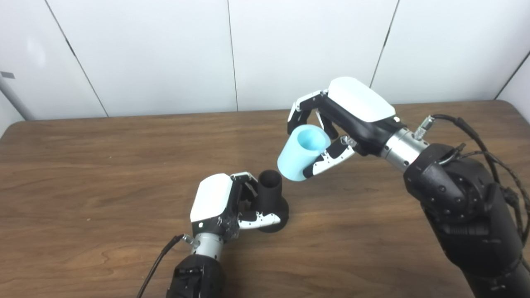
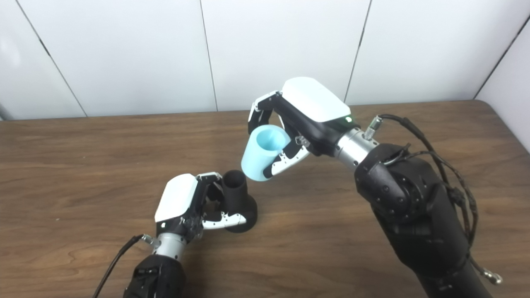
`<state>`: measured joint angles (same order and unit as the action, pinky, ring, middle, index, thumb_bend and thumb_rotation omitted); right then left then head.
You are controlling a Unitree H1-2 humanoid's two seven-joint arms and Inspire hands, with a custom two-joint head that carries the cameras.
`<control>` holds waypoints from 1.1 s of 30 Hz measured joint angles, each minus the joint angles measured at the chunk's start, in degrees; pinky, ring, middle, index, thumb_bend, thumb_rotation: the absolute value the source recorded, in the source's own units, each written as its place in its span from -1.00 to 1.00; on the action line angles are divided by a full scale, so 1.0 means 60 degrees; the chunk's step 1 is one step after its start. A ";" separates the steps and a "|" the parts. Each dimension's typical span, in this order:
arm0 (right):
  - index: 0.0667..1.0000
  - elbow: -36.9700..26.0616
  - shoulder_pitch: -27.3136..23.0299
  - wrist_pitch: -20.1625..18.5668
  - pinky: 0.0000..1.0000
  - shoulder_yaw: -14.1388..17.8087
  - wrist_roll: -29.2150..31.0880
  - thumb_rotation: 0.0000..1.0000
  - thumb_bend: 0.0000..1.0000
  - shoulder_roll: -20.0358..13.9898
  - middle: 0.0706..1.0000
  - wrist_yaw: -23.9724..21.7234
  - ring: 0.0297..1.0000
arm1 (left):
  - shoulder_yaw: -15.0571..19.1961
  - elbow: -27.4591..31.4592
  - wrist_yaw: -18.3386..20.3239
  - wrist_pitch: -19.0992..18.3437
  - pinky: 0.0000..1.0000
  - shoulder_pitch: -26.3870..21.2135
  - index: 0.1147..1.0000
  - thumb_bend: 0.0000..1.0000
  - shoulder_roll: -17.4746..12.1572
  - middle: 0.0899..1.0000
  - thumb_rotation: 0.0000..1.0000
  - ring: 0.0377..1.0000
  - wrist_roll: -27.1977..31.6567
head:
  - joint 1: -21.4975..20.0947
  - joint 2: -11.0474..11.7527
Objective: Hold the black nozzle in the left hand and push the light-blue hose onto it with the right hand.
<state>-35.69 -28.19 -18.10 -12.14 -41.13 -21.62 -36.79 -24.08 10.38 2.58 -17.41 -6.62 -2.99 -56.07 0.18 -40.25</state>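
1. Black nozzle (image 1: 271,198) stands upright on the wooden table (image 1: 83,174), wide base down, open neck up. It serves as landmark below.
2. Left hand (image 1: 225,203) sits just left of the nozzle, fingers curled around the neck and thumb (image 1: 258,221) lying across the front of the base; it grips the nozzle.
3. Light-blue hose (image 1: 301,154), a short tube, hangs above and to the right of the nozzle, tilted, open upper end towards the camera. Its lower end is close to the nozzle's rim but apart from it.
4. Right hand (image 1: 343,120) is further right and higher than the nozzle, fingers wrapped over the far side of the hose, thumb (image 1: 329,161) pressed along its near side; it holds the hose clear of the table.
5. View differences: the right eye view shows a lit green dot (image 2: 347,119) on the right hand's shell and a metal plug end (image 2: 493,277) dangling from the right arm's cable; the left eye view shows neither. The left eye view alone catches a small grey patch on the wall, far left of the nozzle.
6. Hidden: the hose's lower opening faces away; the left hand's fingertips behind the nozzle neck are hard to make out. Both forearms are cut off at the bottom edge.
7. Surroundings: white panelled wall (image 1: 165,54) behind the table; black cables (image 1: 488,153) loop off the right wrist, a thin one (image 1: 157,265) trails from the left wrist.
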 measured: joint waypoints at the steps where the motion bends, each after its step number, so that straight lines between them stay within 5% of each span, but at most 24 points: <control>1: -0.09 -0.0001 -0.0034 0.0001 -0.54 0.0024 0.0037 -1.00 0.06 0.0008 -0.13 -0.0017 -0.50 | -0.0004 -0.0001 0.0000 0.0000 -0.14 0.0000 -0.14 0.05 0.0005 -0.18 -1.00 0.02 0.0000 | 0.0000 0.0000; 8: -0.12 -0.0059 -0.0042 0.0005 -0.56 0.0137 0.0253 -1.00 0.06 0.0050 -0.10 -0.0049 -0.51 | -0.0021 -0.0005 -0.0002 -0.0008 -0.14 -0.0006 -0.14 0.05 0.0017 -0.18 -1.00 0.01 -0.0014 | -0.0015 -0.0029; 19: -0.18 -0.0042 -0.0015 0.0030 -0.20 0.0133 0.0524 -1.00 0.05 0.0242 -0.03 -0.0036 -0.10 | -0.0054 0.0003 0.0106 -0.0057 -0.14 -0.0043 -0.14 0.05 0.0024 -0.17 -1.00 0.02 -0.0111 | -0.0015 -0.0117; 26: -0.16 0.0132 0.0140 0.0109 -0.38 0.0001 0.0505 -1.00 0.06 0.0498 -0.04 0.0196 -0.28 | -0.0056 0.0071 0.0243 -0.0158 -0.17 -0.0057 -0.15 0.05 0.0020 -0.17 -1.00 -0.03 -0.0135 | 0.0044 -0.0176; 33: -0.06 0.0408 0.0358 0.0387 -0.72 -0.0095 0.0386 -1.00 0.05 0.0558 -0.28 0.0499 -0.63 | -0.0058 0.0132 0.0360 -0.0172 -0.16 -0.0056 -0.15 0.05 0.0002 -0.16 -1.00 -0.02 -0.0156 | 0.0103 -0.0234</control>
<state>-33.24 -26.04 -15.78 -12.71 -38.82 -18.27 -33.80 -24.43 11.17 4.74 -18.44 -6.95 -2.98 -57.00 0.79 -41.66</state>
